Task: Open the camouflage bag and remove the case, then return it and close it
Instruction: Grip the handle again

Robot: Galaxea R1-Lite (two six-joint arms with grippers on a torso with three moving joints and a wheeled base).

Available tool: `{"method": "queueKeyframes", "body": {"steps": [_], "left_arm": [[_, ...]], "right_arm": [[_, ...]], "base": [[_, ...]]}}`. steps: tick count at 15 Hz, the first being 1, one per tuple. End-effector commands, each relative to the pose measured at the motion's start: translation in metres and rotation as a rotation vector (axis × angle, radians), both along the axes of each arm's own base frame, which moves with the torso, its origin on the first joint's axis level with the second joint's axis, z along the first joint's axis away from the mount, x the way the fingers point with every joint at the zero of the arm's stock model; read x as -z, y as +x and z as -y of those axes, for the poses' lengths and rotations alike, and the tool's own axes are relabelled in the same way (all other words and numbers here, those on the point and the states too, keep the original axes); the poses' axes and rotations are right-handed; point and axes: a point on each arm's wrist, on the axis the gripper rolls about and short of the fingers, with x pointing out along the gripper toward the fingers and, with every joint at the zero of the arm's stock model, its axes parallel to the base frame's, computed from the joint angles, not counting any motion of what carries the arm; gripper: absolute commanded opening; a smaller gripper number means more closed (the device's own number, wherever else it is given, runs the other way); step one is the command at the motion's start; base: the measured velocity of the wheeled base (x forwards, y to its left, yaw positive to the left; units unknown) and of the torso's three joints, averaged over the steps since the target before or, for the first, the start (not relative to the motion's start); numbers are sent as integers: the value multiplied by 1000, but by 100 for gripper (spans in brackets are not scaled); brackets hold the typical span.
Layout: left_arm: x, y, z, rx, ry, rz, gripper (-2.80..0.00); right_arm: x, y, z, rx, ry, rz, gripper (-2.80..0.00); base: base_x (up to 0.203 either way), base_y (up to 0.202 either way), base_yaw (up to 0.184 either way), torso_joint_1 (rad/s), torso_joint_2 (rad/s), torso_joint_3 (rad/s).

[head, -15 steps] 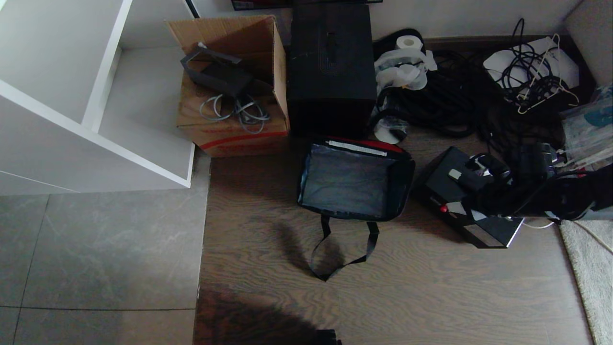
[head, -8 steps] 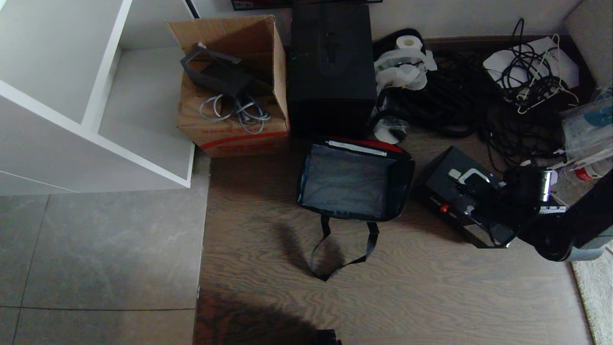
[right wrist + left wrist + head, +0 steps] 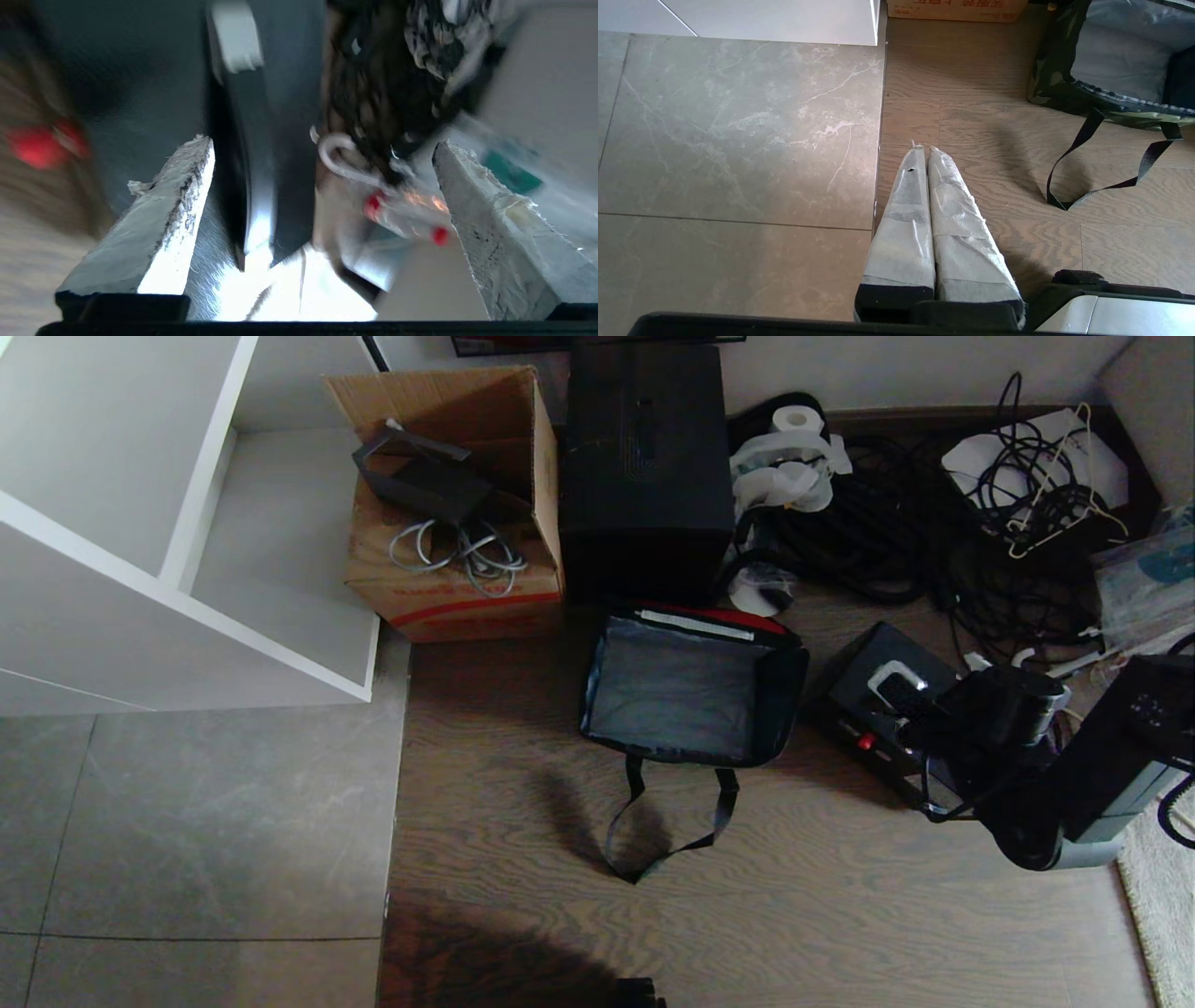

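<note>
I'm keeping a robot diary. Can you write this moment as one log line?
bag: open, empty | case: on floor beside bag | right gripper: open over case | left gripper: shut, parked

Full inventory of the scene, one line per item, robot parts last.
camouflage bag: 1, green-black camouflage, open and empty, floor centre
case: 1, black, on the floor right of the bag
cardboard box: 1, brown, behind-left of the bag
black box: 1, tall, behind the bag
cables: tangled pile, black, by the far wall
paper roll: 1, white, on the cables
shelf unit: 1, white, far left
right gripper: open, over the case
left gripper: shut, parked above the floor
</note>
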Motion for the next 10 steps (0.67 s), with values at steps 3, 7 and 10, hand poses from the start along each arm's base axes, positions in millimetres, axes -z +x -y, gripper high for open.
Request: {"method": "queueKeyframes", "body": {"steps": [3,7,10], "left_arm": [[3,1,0,0,-1,-7,-280],[3,1,0,0,-1,-7,-280],[3,1,0,0,-1,-7,-280]], "right_arm": [[19,8,-6,154,-19,-35,0],[30,13,-11,203,-12,-38,0],[37,23,-10,211,-11,-21,0]], "base": [[0,0,0,0,0,0],[0,0,0,0,0,0],[0,0,0,0,0,0]]}}
